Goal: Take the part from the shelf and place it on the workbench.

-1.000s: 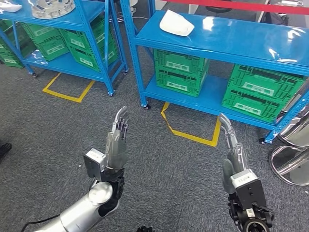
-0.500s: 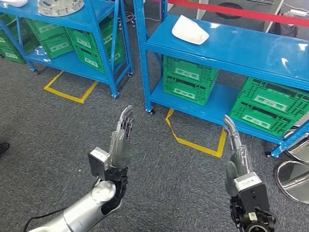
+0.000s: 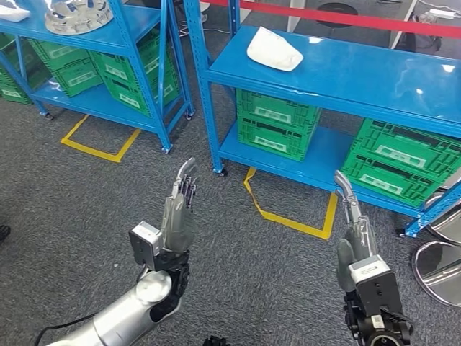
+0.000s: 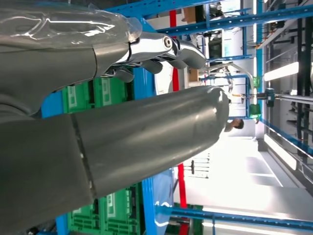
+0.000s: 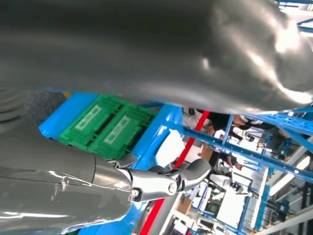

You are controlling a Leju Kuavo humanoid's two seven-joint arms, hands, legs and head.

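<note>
Head view: the white part lies flat on the top board of the blue shelf, upper centre of the frame, near that board's left end. You can see nothing touching it. The workbench is not something you can pick out here, so the drop-off surface stays unplaced.

Your left hand stands raised in the lower centre-left of the frame, fingers straight and close together, pointing toward the shelf, holding nothing. Your right hand stands the same way at lower right: fingers extended, thumb apart, nothing in it. Both are over grey carpet, well apart from the part; judged a ready-to-reach posture, palms kept free so either can close on the shell.

Green crates fill the lower board beneath the part; more sit at right. Yellow tape marks a floor box in front of the shelf, probably a standing spot. A second blue rack, upper left, carries a metal disc.

Note: the part looks thin and smooth, and may slide on the painted board.
</note>
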